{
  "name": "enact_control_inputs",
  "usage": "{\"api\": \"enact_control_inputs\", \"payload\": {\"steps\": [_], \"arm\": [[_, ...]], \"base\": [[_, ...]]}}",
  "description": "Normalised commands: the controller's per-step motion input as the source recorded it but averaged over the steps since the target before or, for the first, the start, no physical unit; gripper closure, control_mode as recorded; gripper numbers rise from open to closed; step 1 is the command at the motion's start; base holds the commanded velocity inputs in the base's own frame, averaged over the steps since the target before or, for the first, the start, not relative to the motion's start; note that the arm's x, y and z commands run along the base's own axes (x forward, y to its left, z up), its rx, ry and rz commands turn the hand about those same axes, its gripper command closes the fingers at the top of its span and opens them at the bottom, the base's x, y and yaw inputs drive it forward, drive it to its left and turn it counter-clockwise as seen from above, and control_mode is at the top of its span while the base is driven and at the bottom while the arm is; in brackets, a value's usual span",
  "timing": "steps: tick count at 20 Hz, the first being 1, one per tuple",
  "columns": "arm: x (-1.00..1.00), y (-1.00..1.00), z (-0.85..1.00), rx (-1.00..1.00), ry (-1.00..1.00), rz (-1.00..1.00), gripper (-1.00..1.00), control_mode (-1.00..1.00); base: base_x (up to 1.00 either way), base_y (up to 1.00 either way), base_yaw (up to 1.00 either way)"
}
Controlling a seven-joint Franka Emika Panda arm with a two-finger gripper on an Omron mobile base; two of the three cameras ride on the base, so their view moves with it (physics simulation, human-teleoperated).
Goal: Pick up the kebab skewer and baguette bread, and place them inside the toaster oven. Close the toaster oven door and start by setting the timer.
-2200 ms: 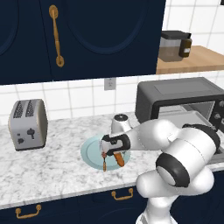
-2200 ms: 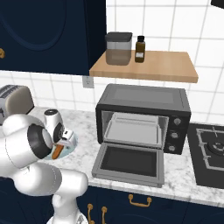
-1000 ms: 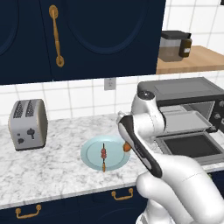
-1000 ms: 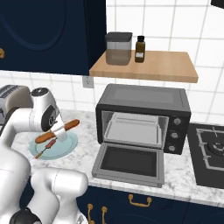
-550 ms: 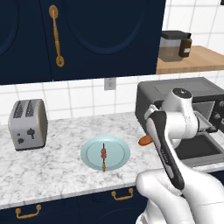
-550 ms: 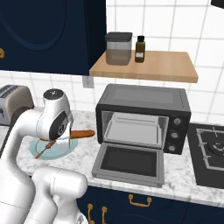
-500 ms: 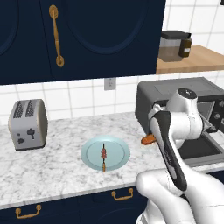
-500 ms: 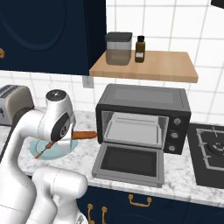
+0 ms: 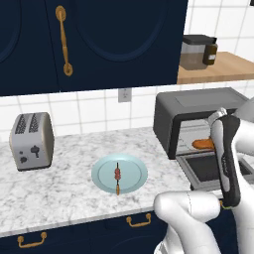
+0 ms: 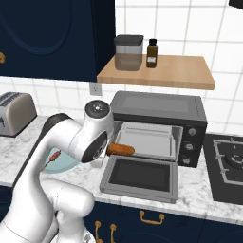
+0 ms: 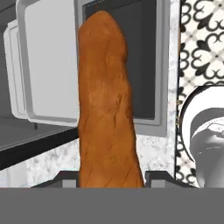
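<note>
Gripper [image 11: 112,177] clamped on the baguette bread [image 11: 107,100], finger tips just visible either side of the loaf's lower end in the hand view. Loaf now carried well off the plate [image 9: 130,182], where it lay about two seconds back, and brought over to the mouth of the toaster oven [image 10: 159,108]. Half a second ago still short of the oven's left edge; now projecting level from the hand [image 10: 110,149] toward the open cavity, above the left part of the dropped toaster oven door [image 10: 140,178]. From the left base camera, orange end of the baguette bread [image 9: 202,144] seen just inside the oven opening [image 9: 198,115], beside the forearm. Whether touching the tray or rack, cannot tell.

Door lying flat and open, unchanged from the earlier frames. Pale tray [image 10: 149,140] visible inside the cavity, column of knobs [image 10: 191,140] at the oven's right side.

Kebab skewer [image 9: 117,175] left alone on the pale blue plate, lying across its middle, meat chunks near the centre, same spot as a second ago. Plate on the marble counter [image 9: 59,191], between the silver two-slot toaster [image 9: 31,141] and the oven, well apart from both.

Arm swung from over the plate toward the oven, elbow now low at the front of both base views.
</note>
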Motion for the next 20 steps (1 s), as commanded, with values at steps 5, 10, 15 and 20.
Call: {"api": "enact_control_inputs", "payload": {"steps": [5, 10, 15, 20], "arm": [[0.04, -0.64, 0.07, 0.01, -0.16, -0.01, 1.0, -1.0], [0.1, -0.31, 0.0, -0.02, -0.3, 0.0, 1.0, -1.0], [0.55, -0.23, 0.0, -0.08, -0.16, -0.08, 1.0, -1.0], [0.53, -0.35, -0.07, -0.07, -0.02, -0.12, 1.0, -1.0]], "base": [[0.0, 0.0, 0.0], [0.0, 0.0, 0.0], [0.0, 0.0, 0.0], [0.0, 0.0, 0.0]]}}
